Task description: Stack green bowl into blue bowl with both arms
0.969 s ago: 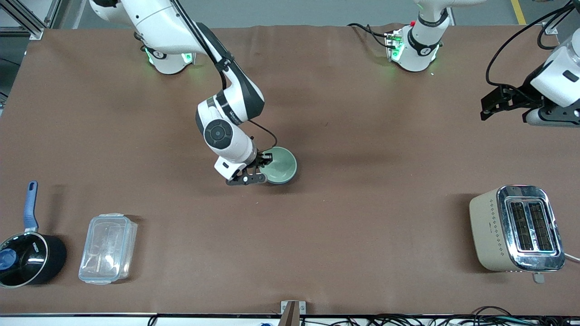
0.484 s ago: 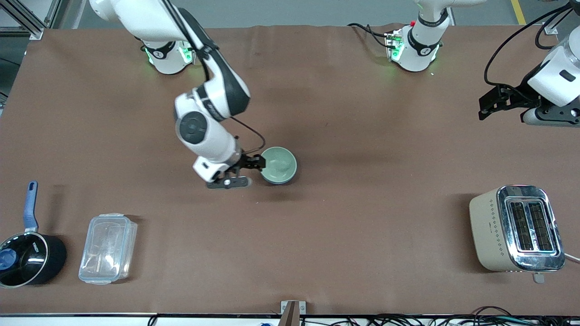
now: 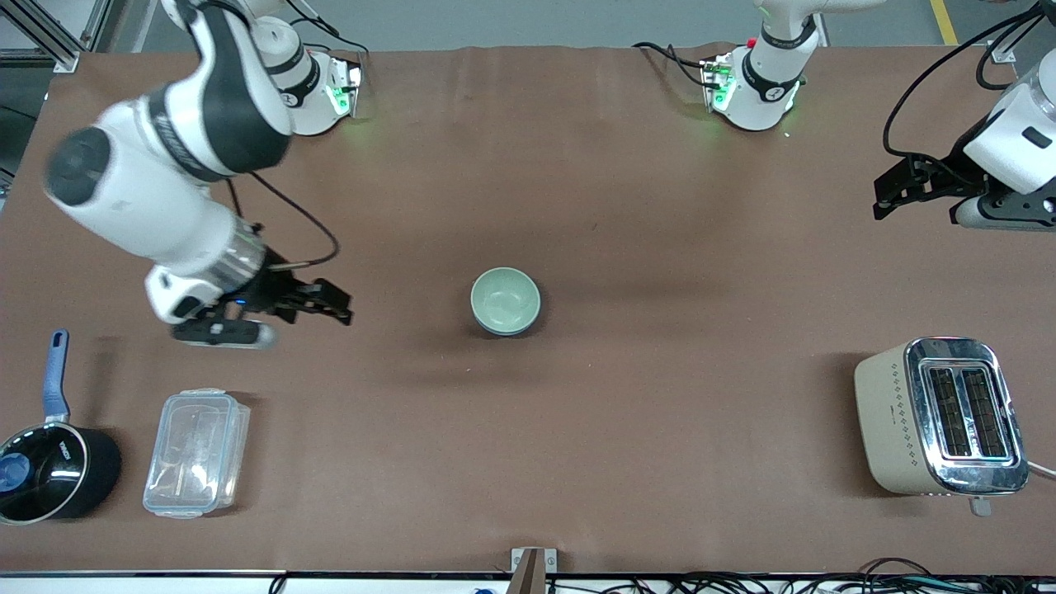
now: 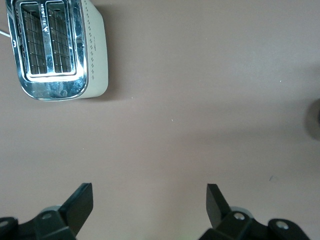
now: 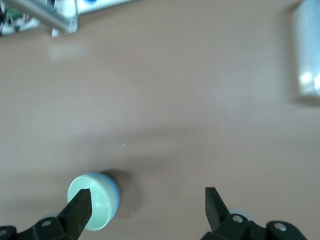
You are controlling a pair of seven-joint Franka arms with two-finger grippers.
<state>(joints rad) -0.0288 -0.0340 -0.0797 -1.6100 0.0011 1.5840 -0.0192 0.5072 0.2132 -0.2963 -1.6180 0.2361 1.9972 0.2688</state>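
The pale green bowl (image 3: 505, 299) sits nested inside the blue bowl (image 3: 506, 331) at the middle of the table; only the blue bowl's outer wall shows under the green rim. In the right wrist view the green bowl (image 5: 90, 202) and the blue wall (image 5: 114, 192) lie beside one fingertip. My right gripper (image 3: 337, 303) is open and empty, over bare table toward the right arm's end, apart from the bowls; it also shows in its own view (image 5: 147, 205). My left gripper (image 3: 881, 196) is open and empty, over the table at the left arm's end, and shows in its own view (image 4: 150, 200).
A cream and chrome toaster (image 3: 940, 417) stands near the front camera at the left arm's end and shows in the left wrist view (image 4: 55, 47). A clear plastic box (image 3: 196, 452) and a black pot with a blue handle (image 3: 49, 462) stand at the right arm's end.
My right gripper has let go of the green bowl's rim and swung away toward the right arm's end. The stacked bowls stay put. The left arm has barely moved.
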